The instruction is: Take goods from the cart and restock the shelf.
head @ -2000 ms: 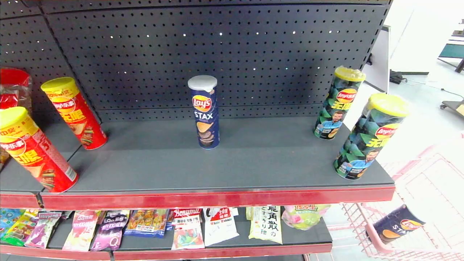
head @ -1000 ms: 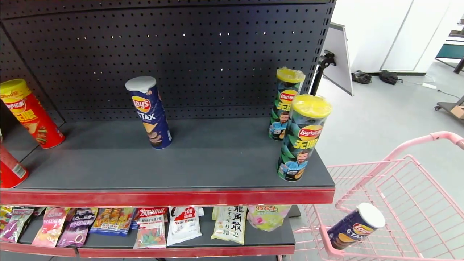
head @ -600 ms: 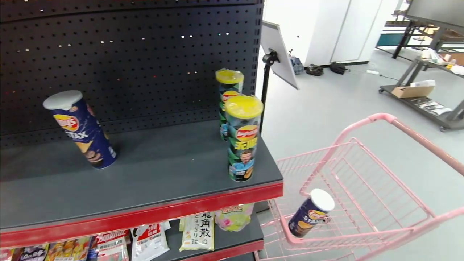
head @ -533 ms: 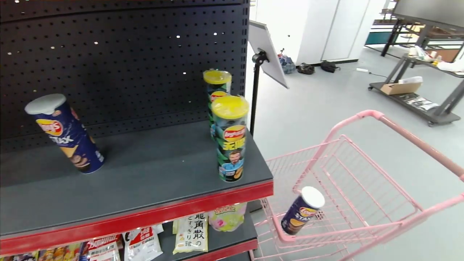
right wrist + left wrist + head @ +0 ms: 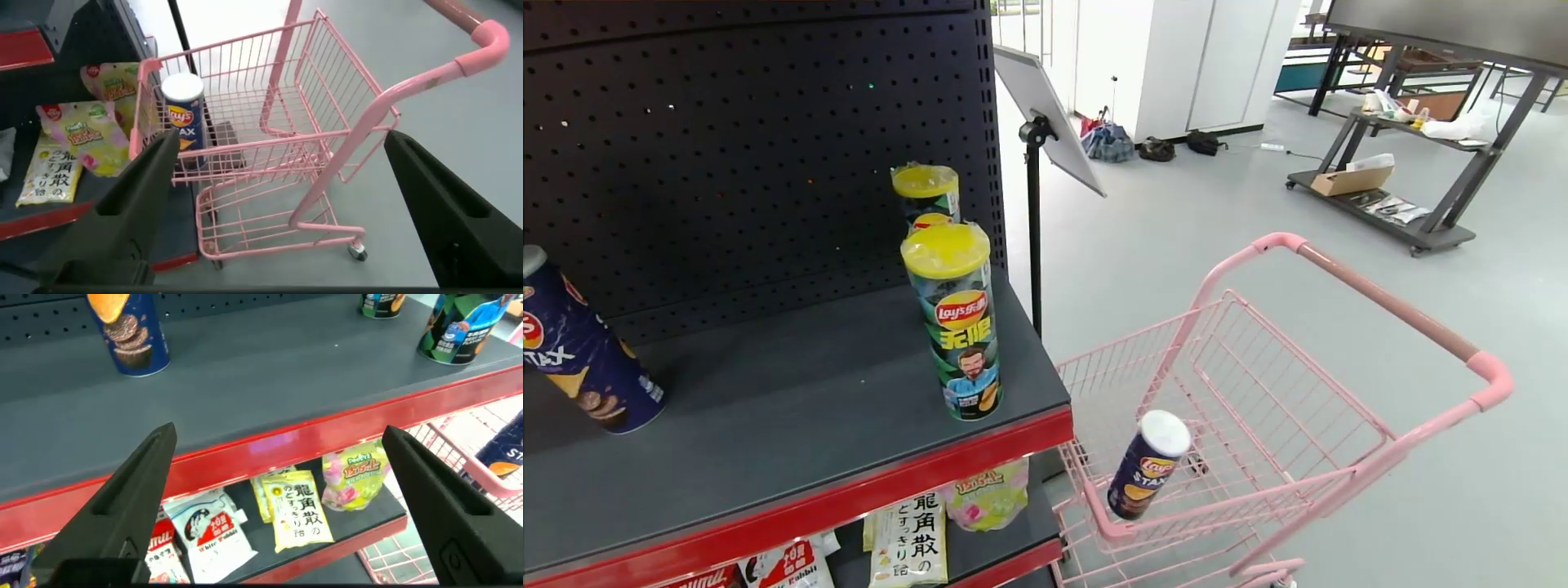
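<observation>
Left gripper (image 5: 278, 434) fingers spread wide, facing the shelf's (image 5: 768, 408) red lip; right gripper (image 5: 279, 139) wide apart too, up over the cart (image 5: 1380, 294); the head camera's swung right since a second back, goods unmoved; the can (image 5: 1147, 465), a blue white-lidded cylinder, leans in the pink wire basket's corner nearest the shelf; matte dark board lies bare between the shelf can (image 5: 580, 359) and the green cans (image 5: 956, 327).

Dark shelf (image 5: 792, 408), red edge: navy chip can (image 5: 580, 351), front green chip can (image 5: 956, 327), rear green chip can (image 5: 925, 192) upright; snack bags (image 5: 907, 539) on lower shelf (image 5: 992, 549).
</observation>
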Robot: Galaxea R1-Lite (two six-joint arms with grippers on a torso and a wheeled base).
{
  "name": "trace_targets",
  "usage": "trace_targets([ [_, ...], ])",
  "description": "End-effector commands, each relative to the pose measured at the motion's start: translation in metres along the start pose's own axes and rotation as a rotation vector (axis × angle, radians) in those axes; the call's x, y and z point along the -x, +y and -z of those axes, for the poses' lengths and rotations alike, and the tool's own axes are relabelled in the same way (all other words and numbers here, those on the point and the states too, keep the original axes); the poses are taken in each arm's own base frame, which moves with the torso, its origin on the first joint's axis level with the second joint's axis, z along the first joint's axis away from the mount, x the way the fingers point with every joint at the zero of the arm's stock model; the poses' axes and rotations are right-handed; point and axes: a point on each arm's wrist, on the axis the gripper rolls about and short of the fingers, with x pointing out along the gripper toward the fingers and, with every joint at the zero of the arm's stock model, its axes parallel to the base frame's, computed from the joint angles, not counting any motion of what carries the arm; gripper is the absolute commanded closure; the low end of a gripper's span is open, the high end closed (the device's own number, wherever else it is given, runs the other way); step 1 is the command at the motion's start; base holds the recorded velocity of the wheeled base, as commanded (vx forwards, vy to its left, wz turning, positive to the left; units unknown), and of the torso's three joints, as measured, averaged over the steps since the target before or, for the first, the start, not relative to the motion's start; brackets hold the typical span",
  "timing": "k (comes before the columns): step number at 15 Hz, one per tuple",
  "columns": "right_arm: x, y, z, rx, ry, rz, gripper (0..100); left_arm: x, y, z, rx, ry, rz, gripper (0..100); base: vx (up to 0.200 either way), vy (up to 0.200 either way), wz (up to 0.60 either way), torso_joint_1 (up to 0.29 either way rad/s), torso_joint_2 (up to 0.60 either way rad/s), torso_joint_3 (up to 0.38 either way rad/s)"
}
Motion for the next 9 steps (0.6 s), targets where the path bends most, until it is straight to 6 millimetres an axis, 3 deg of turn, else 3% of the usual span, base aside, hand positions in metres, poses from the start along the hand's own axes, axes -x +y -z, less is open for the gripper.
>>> trace_targets([
  [1, -0.0001, 0.0000, 0.0000, 0.001, 0.001, 0.000, 0, 0.0000, 0.0000, 0.0000, 0.000, 0.000, -0.001, 0, 0.000, 0.000, 0.00, -0.071, 0.11, 0.080],
  [9, -0.0001, 0.0000, 0.0000, 0.001, 0.001, 0.000, 0, 0.0000, 0.0000, 0.0001, 0.000, 0.001, 0.001, 0, 0.000, 0.000, 0.00, -0.137, 0.35, 0.201],
])
